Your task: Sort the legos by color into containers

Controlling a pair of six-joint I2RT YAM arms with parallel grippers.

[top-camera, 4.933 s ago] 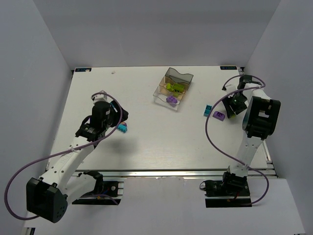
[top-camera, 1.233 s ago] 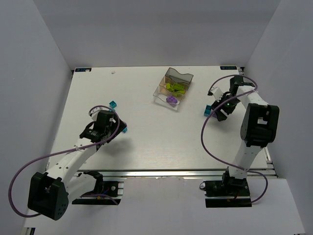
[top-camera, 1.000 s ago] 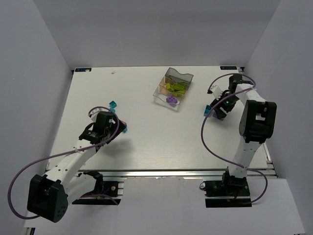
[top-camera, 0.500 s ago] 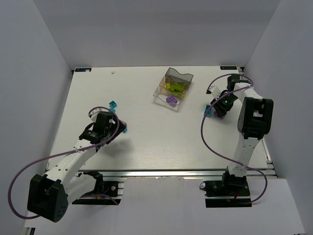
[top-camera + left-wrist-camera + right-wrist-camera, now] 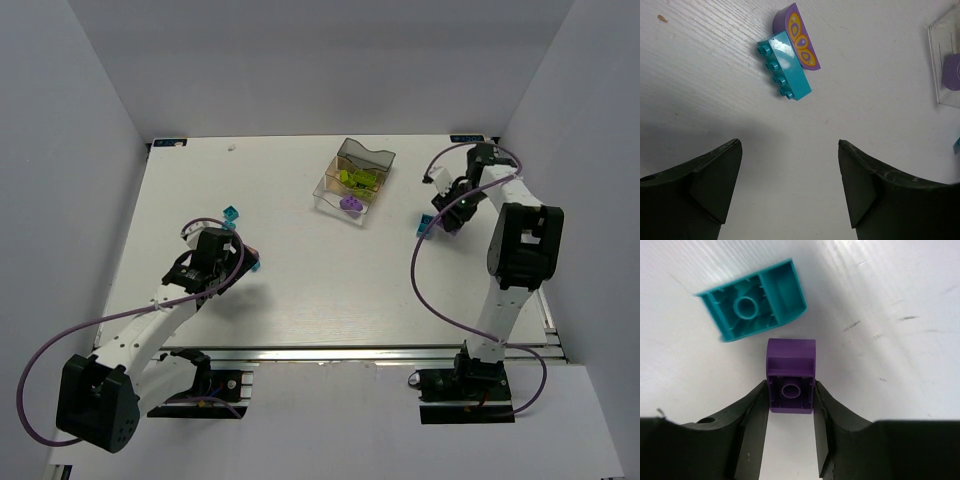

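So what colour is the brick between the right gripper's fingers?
Purple; the brick in the right gripper shows best in the right wrist view.

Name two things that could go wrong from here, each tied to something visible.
1. The right gripper pinches the purple brick only by its near end; it may pivot or slip when lifted.
2. Ahead of the open left gripper, a teal brick touches a purple butterfly piece; grabbing one could drag both, mixing colours.

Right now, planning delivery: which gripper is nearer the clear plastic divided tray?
Right. The right gripper, shut on a purple plastic brick, sits right of the tray; left gripper farther off left.
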